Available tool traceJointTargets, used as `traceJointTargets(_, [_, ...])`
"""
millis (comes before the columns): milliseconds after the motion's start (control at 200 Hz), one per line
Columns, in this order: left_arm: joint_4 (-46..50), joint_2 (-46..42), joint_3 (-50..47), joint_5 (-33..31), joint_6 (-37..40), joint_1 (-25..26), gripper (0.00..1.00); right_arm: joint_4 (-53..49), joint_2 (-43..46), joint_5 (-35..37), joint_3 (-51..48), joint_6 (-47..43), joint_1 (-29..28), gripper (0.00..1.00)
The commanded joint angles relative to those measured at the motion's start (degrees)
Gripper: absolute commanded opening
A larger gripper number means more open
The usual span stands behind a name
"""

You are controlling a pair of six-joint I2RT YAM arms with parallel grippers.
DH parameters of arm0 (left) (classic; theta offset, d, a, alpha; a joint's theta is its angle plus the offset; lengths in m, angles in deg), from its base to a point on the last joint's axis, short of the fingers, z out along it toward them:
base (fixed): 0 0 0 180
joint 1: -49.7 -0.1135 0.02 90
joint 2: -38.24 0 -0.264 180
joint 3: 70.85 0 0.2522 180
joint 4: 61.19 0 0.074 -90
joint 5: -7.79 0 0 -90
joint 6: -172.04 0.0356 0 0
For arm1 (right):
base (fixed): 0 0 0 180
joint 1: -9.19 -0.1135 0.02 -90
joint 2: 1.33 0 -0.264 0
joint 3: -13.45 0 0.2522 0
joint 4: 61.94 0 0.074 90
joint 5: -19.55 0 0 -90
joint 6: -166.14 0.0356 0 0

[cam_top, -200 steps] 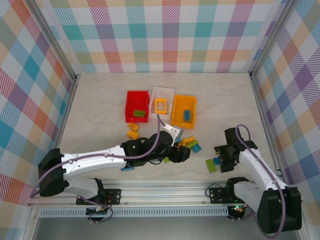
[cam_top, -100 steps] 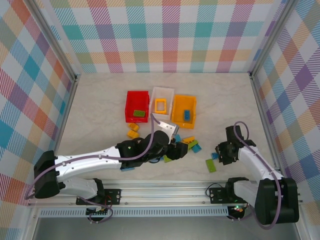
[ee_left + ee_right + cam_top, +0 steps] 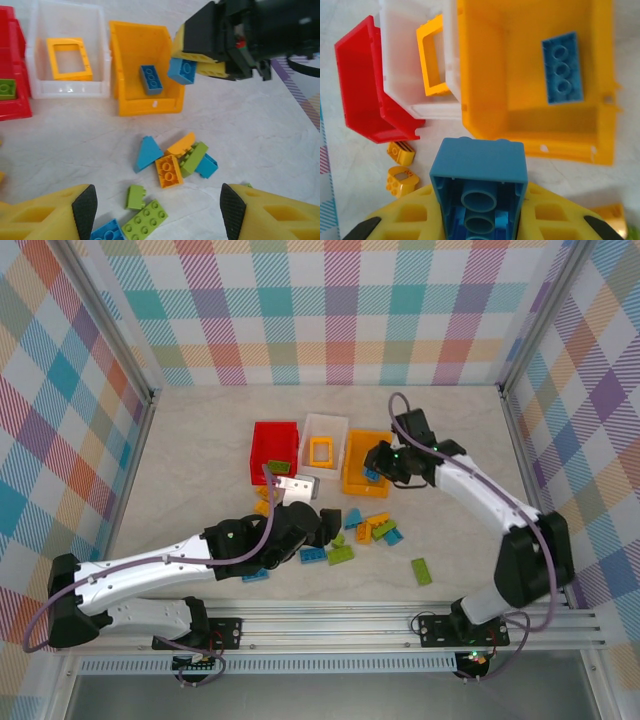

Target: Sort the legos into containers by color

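Legos (image 3: pixel 363 532) litter the marbled table (image 3: pixel 200 440) inside plaid walls (image 3: pixel 340 310); right end effector (image 3: pixel 479 215) grips blue brick (image 3: pixel 479 165), left end effector (image 3: pixel 158 207) gapes wide.

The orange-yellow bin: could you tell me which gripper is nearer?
Right. The right gripper, holding a blue brick, hangs over the orange-yellow bin's right side; the left gripper hovers over the loose bricks short of it.

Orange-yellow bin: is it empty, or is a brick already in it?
Not empty. One blue brick lies flat on the floor of the orange-yellow bin; the rest of its floor is bare.
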Motion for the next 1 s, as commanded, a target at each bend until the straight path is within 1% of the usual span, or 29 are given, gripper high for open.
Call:
traceJointTargets(0, [3.41, -1.7, 1.43, -3.85, -1.75, 0.03, 0.68, -3.91, -7.46, -1.61, 5.9, -5.58, 0.35, 0.18])
traceJointTargets(140, [4.39, -2.39, 0.9, -3.76, -2.63, 0.01, 0.68, -7.03, -17.28, -1.57, 14.92, -7.71, 0.34, 0.2])
traceJointTargets(260, [5.89, -2.5, 0.73, -4.29, -3.73, 0.01, 0.67, -9.86, -23.41, -1.73, 20.31, -8.36, 0.33, 0.22])
traceJointTargets(300, [6.84, -2.59, 0.64, -4.66, -4.38, -0.04, 0.67, -10.69, -24.66, -1.48, 21.33, -8.3, 0.34, 0.25])
traceJointTargets(325, [7.51, -2.67, 0.64, -4.94, -4.88, -0.03, 0.67, -11.01, -25.15, -1.29, 21.8, -8.13, 0.34, 0.29])
traceJointTargets(390, [9.87, -2.92, 0.63, -5.63, -6.74, -0.21, 0.67, -11.42, -25.34, -0.33, 22.04, -7.87, 0.34, 0.41])
traceJointTargets(470, [12.9, -3.3, 0.45, -5.96, -9.31, -0.73, 0.66, -11.07, -24.23, 0.34, 21.36, -7.7, 0.34, 0.48])
traceJointTargets(655, [17.26, -5.17, -1.21, -4.15, -12.84, -3.53, 0.65, -10.95, -19.82, 0.61, 20.72, -8.95, -0.1, 0.59])
traceJointTargets(700, [18.24, -5.4, -1.46, -3.4, -13.71, -4.47, 0.65, -11.55, -18.86, 1.09, 21.11, -9.4, -0.4, 0.6])
traceJointTargets(765, [20.27, -5.29, -1.79, -1.5, -15.46, -6.61, 0.65, -12.3, -16.92, 2.28, 21.52, -10.19, -1.18, 0.58])
traceJointTargets(825, [21.89, -4.78, -2.37, 1.54, -16.93, -9.83, 0.65, -12.01, -13.82, 4.08, 20.68, -11.16, -2.72, 0.57])
traceJointTargets(880, [22.1, -4.35, -3.84, 5.73, -17.62, -14.19, 0.64, -10.61, -10.19, 5.53, 18.6, -12.32, -5.01, 0.57])
traceJointTargets(945, [19.95, -4.02, -6.24, 11.89, -16.87, -20.07, 0.65, -7.35, -5.59, 6.6, 14.56, -14.75, -8.74, 0.57])
traceJointTargets(970, [19.19, -3.7, -7.04, 13.81, -16.52, -22.4, 0.64, -6.1, -3.83, 7.0, 12.78, -15.83, -10.49, 0.57])
traceJointTargets(995, [18.53, -3.22, -7.7, 15.71, -16.24, -24.67, 0.65, -4.78, -2.13, 7.42, 10.92, -16.82, -12.49, 0.6])
